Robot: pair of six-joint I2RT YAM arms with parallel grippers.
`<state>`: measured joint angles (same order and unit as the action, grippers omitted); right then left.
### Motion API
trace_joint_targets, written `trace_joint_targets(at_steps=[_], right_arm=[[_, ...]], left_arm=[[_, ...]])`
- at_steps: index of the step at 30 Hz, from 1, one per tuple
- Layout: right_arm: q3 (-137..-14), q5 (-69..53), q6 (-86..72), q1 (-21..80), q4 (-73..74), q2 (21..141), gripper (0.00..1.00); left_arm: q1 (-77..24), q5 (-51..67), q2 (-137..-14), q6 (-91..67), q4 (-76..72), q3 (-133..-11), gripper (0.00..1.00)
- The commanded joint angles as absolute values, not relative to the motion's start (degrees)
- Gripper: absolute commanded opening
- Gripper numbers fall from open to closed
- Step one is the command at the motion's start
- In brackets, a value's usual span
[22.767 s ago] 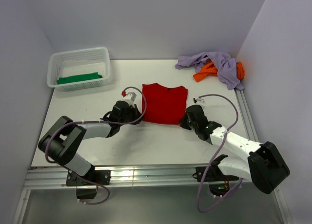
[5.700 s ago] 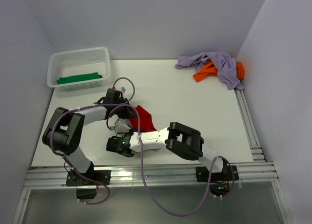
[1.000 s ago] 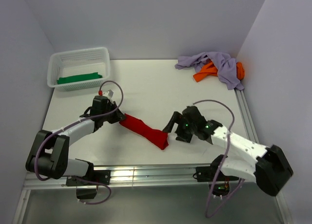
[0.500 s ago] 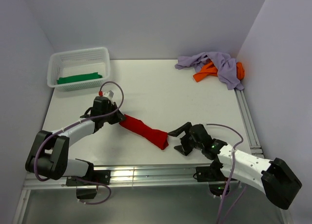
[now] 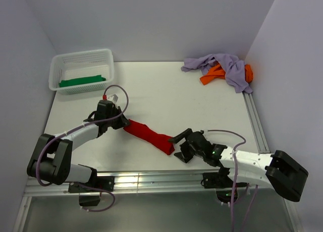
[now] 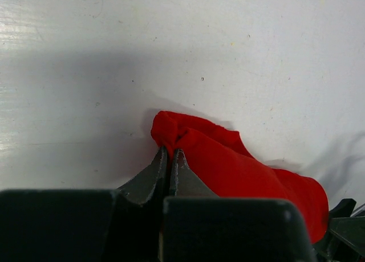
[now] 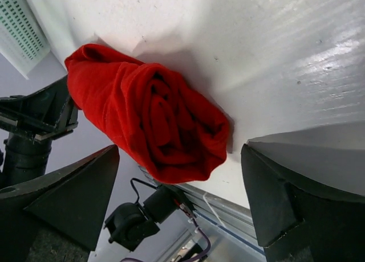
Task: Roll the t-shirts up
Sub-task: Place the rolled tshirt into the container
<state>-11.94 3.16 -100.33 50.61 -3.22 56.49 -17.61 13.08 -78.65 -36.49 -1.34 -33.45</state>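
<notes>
A red t-shirt, rolled into a long tube, lies slantwise on the white table. My left gripper is shut on its upper left end; in the left wrist view the fingertips pinch the red cloth. My right gripper stands open at the roll's lower right end, one finger on each side of the spiral end, not touching it. A green t-shirt lies in the basket. The lavender t-shirt and orange t-shirt are heaped at the back right.
A white mesh basket stands at the back left corner. Walls close in the left, back and right sides. An aluminium rail runs along the table's right edge, another along the near edge.
My right arm has swung down and left, bringing its open gripper round to the roll's lower right end. The left gripper has moved left, and the red t-shirt, flat before, is now rolled up.
</notes>
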Motion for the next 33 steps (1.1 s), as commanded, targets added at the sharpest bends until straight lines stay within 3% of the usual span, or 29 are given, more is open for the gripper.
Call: trace_joint_targets(at_steps=[1,10,13,17,18,22,25,33], right_arm=[[-12.13,8.61,-105.37,52.38,-4.21,57.83,0.93],[-9.93,9.14,-107.49,52.73,-12.83,65.3,0.75],[-9.93,9.05,-107.49,52.74,-14.67,67.32,0.64],[-10.98,9.4,-106.53,52.47,-16.34,69.78,0.35],[-11.42,9.14,-104.7,52.21,-16.7,70.31,0.2],[-14.15,7.39,-100.12,50.63,-17.14,73.03,0.0],[-17.48,6.24,-94.59,49.05,-15.31,72.43,0.0],[-42.08,2.73,-70.7,45.27,3.42,75.14,0.0]], left_arm=[[-17.93,12.92,-79.01,-36.47,-1.93,-35.33,0.0],[-17.84,13.62,-80.59,-36.12,-0.8,-36.56,0.0],[-17.93,13.71,-80.86,-36.04,-0.79,-37.0,0.0],[-17.93,13.89,-80.77,-36.04,-0.79,-36.91,0.0],[-17.93,13.89,-80.86,-36.12,-0.88,-36.91,0.0],[-17.93,14.32,-80.86,-36.65,-1.58,-36.12,0.0],[-17.93,14.5,-80.51,-37.53,-1.14,-36.3,0.0],[-17.93,11.0,-77.26,-37.62,9.13,-47.09,0.0]])
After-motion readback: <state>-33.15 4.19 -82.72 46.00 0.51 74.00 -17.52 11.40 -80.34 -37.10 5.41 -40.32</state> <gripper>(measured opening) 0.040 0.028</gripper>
